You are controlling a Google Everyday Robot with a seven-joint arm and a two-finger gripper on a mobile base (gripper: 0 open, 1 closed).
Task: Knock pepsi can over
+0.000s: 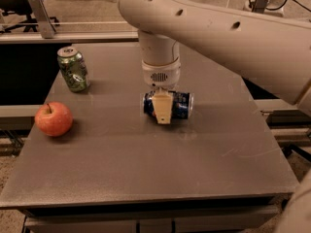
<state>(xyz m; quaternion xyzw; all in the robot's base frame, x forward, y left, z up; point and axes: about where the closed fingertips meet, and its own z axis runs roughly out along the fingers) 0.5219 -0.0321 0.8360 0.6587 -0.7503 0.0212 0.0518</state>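
Note:
The pepsi can (181, 105) is dark blue and lies on its side across the middle of the grey table (146, 169). My gripper (162, 108) points straight down over it, with a tan finger (162, 110) in front of the can's middle. The fingers are opening around the can. The can's middle is partly hidden behind the finger. The white arm fills the top right of the view.
A green patterned can (73, 69) stands upright at the table's back left. A red apple (53, 119) sits at the left edge. A metal rail runs behind the table. The table's front edge is near the bottom of the view.

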